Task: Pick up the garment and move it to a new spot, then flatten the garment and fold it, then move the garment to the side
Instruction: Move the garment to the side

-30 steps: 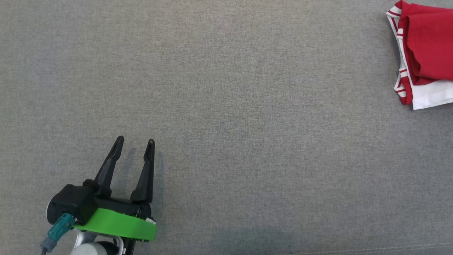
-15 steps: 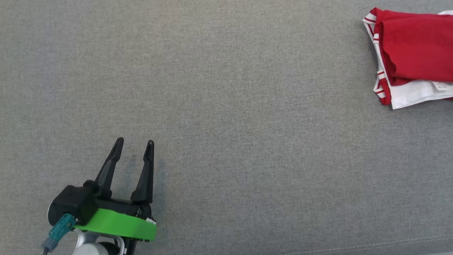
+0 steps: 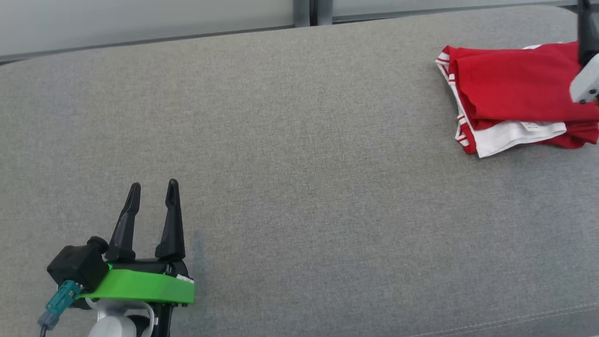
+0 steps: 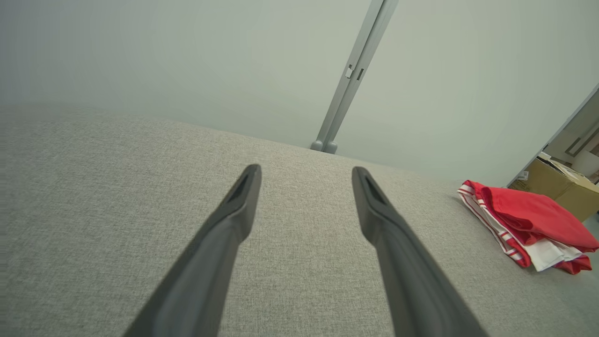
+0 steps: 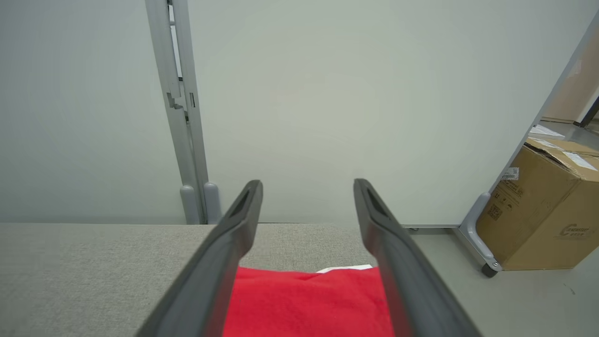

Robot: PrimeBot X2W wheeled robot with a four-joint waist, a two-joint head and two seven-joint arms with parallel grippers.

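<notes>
Head view is showing the garment [image 3: 514, 93] lying folded at the far right of the grey upholstered surface [image 3: 299, 187], close to its back edge. It is a red piece with red-and-white striped trim, and a white layer carrying a small label is peeking out along its near side. It is looking soft, light and limp, so I am expecting it to sag and the stacked layers to slide apart if only the top one is pinched. The thick folded edge on its left, where all the layers are meeting, is looking like the safest place to take hold.

Right gripper [image 5: 307, 182] is hovering directly over the red cloth with its fingers spread wide and nothing between them; whether the tips are touching the fabric I cannot tell. Left gripper [image 3: 154, 183] is rising well apart from the garment, at the near left of the surface, fingers likewise wide and gripping nothing.

Beyond the surface, a cardboard box [image 5: 538, 210] is standing on the floor by the pale partition [image 5: 327, 93]. Its top flaps are sitting loosely, and its contents are hidden.
</notes>
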